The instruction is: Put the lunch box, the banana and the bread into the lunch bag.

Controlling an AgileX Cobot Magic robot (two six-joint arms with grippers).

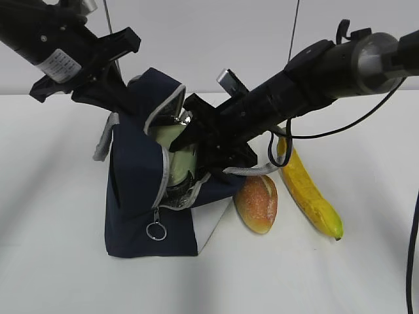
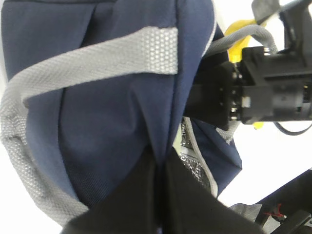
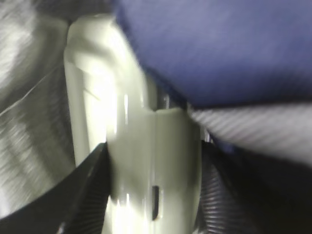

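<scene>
Item: lunch box (image 3: 146,161), clamped between right gripper (image 3: 153,190) fingers, partway inside lunch bag (image 1: 137,196) mouth. Left gripper (image 2: 158,195) pinched shut on bag fabric, holding it open. Advice: lower fully before releasing; keep clear of zipper edge

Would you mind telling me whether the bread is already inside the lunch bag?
No, the bread lies on the table beside the lunch bag, next to the banana.
</scene>
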